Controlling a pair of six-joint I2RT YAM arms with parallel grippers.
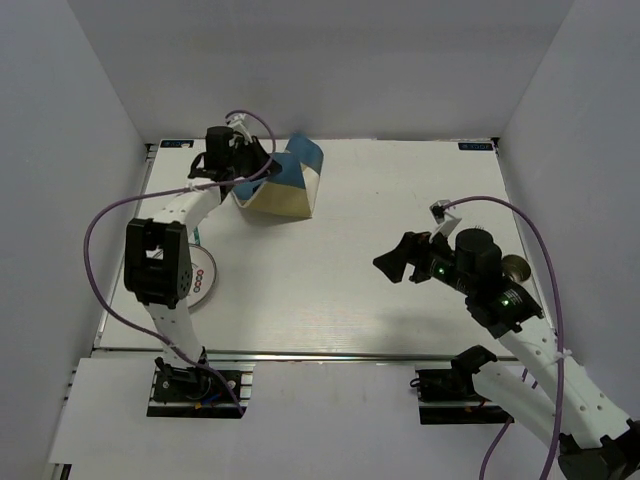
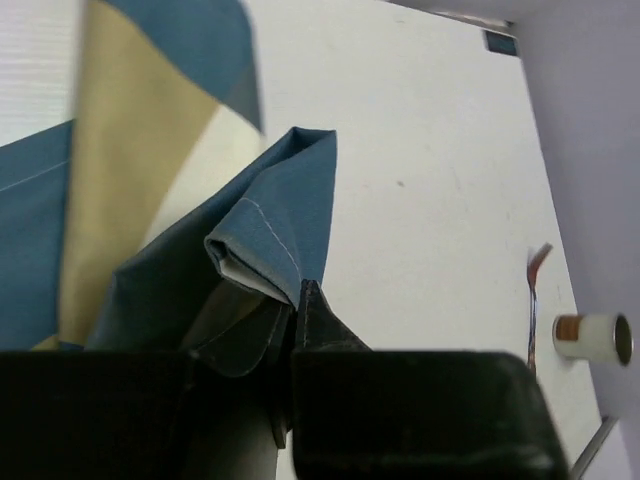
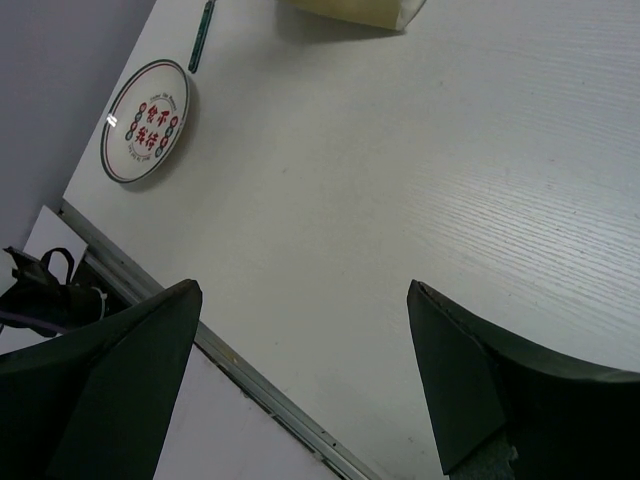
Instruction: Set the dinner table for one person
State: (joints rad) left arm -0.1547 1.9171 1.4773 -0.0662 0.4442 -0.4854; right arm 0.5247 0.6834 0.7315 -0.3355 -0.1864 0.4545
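The dinner table (image 1: 380,200) is a white tabletop with a silver rail (image 3: 250,385) along its near edge. My left gripper (image 1: 245,165) is at the far left, shut on a fold of the blue-and-tan cloth placemat (image 1: 285,182), which is lifted and crumpled. In the left wrist view the cloth (image 2: 260,220) is pinched between the fingers at my left gripper (image 2: 292,298). My right gripper (image 1: 395,265) hovers open and empty above the table's right half; in its own view the right gripper (image 3: 303,288) has its jaws wide apart.
A round plate with a green-ringed rim and red marks (image 3: 145,120) lies at the near left, partly under the left arm (image 1: 203,278). A green-handled utensil (image 3: 203,35) lies beyond it. A small cup (image 2: 590,338) and a utensil (image 2: 535,290) lie near the right edge.
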